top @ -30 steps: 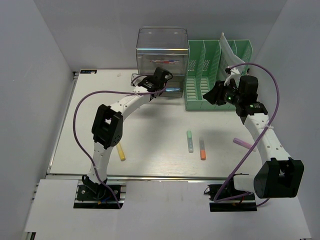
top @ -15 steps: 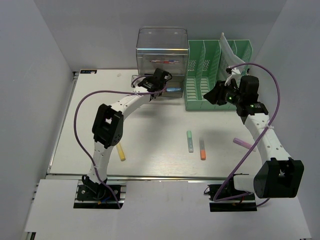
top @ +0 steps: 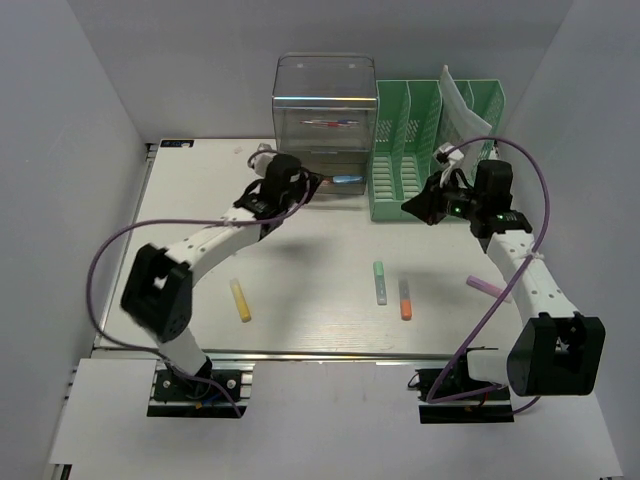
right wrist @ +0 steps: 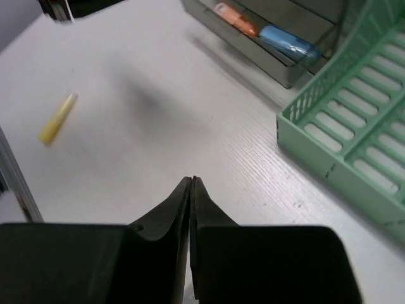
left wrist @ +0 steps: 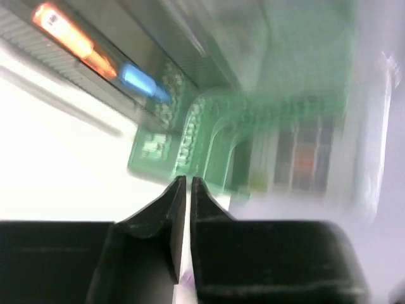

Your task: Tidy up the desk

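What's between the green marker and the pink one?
An orange marker, close beside the green marker; bare desk from there to the pink marker. Top view.

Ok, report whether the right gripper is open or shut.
Shut: the right gripper has its fingertips pressed together in the right wrist view, nothing between them.

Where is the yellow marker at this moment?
In the top view, the yellow marker lies on the front left part of the desk, apart from and well left of the green marker.
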You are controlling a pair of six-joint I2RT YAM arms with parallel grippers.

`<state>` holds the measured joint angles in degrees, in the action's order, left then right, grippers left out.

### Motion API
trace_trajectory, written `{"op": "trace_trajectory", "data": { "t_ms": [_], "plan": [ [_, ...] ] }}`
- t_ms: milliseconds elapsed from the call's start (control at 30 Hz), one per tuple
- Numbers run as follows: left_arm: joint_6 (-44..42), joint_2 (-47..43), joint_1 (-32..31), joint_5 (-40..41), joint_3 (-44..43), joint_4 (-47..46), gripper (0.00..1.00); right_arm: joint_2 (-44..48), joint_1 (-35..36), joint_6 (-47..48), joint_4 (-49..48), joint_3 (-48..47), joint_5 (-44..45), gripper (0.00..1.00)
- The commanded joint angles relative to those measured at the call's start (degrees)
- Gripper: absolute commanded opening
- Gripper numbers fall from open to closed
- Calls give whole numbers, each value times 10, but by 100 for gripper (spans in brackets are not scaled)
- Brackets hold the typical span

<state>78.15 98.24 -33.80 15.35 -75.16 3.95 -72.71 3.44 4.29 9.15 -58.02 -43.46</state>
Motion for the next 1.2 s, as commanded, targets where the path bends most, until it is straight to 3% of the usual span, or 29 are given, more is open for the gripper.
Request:
{"op": "trace_trajectory", "data": {
  "t_ms": [0,33,100,133,167,267,367,467,800,1167],
  "plan": [
    [-314,-116,27,-150,76,-113,23,-14,8,117,4,-20,-107,2],
    [-369,-130,32,-175,77,-92,28,-34,19,170,44,-31,-129,0],
    [-498,-142,37,-212,68,0,39,-56,32,207,71,-64,-125,7],
    [-530,-141,44,-219,52,36,49,-79,54,239,90,-74,-109,12],
    [-561,-139,51,-219,45,98,52,-88,63,250,94,-83,-92,14],
    [-646,-134,63,-214,59,162,63,-131,116,315,93,-116,-29,20],
    [-681,-151,69,-201,112,162,66,-169,167,393,62,-131,33,11],
    [-696,-178,74,-185,154,150,59,-211,199,437,19,-147,102,0],
    [-710,-272,74,-82,211,123,67,-386,255,425,-9,-308,309,1],
    [-709,-333,74,-16,228,107,69,-447,278,435,-25,-363,369,0]
  ]
}}
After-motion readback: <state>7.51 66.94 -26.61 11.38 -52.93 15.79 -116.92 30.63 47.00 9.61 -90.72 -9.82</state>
